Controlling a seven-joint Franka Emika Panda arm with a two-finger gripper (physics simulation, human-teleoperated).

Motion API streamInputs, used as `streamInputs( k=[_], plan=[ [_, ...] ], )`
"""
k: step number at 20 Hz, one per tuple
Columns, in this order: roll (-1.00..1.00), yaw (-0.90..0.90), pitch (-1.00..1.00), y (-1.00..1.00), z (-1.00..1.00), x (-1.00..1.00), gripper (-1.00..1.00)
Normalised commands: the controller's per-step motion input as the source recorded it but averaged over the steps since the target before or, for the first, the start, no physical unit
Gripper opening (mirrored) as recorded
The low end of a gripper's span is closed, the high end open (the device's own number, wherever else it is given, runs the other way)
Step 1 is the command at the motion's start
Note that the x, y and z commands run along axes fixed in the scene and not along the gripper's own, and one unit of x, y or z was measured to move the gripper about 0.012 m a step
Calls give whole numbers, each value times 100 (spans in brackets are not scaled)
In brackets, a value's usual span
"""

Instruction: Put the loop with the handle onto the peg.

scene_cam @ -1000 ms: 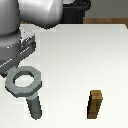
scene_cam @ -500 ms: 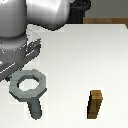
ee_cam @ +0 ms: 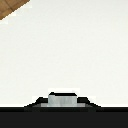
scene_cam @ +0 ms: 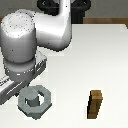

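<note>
The loop with the handle (scene_cam: 36, 103) is a faceted grey ring low at the exterior view's left. A lighter round top, the peg (scene_cam: 32, 99), shows inside its hole; the lower part of the peg's shaft is hidden by the ring. The arm's grey wrist (scene_cam: 22, 70) hangs right over the ring and hides the fingers and the handle tab. In the wrist view my gripper (ee_cam: 62, 106) is a dark band, and a small grey block, which looks like the handle tab (ee_cam: 62, 98), sits between its jaws. The jaws seem shut on it.
A brown wooden block (scene_cam: 95, 104) stands upright on the white table (scene_cam: 100, 55), toward the exterior view's right of the ring. The arm's white body (scene_cam: 30, 35) fills the upper left. A brown floor strip shows past the table's far edge.
The arm has swung down and toward the camera. The ring has moved with it from up-left of the peg to around the peg's top, hiding the lower part of the shaft that showed before.
</note>
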Motion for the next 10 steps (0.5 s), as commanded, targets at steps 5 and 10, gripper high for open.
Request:
streamInputs(
  k=[5,10],
  plan=[
    [0,0,0,0,-60,0,100],
    [0,0,0,0,0,0,100]
  ],
)
